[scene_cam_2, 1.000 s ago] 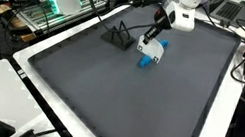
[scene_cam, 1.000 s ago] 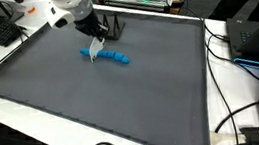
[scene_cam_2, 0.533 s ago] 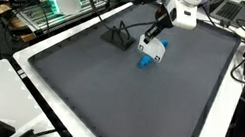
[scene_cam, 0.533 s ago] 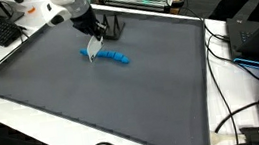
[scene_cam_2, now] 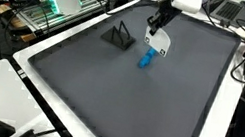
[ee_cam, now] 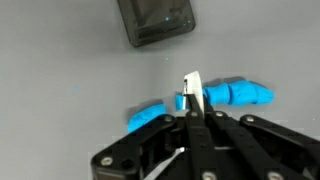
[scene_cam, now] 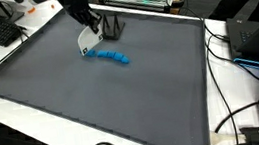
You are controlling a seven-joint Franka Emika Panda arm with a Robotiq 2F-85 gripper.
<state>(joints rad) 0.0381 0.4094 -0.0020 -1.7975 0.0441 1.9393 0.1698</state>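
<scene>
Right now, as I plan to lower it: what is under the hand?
A blue toy on the grey mat lies under the hand; the hand and the white piece it pinches cover its middle.

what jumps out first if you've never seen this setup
The bright blue lumpy object stands out most, lying toward the far side of the dark grey mat. Just above it hangs the end effector, shut on a small white piece, with a black stand close behind.
</scene>
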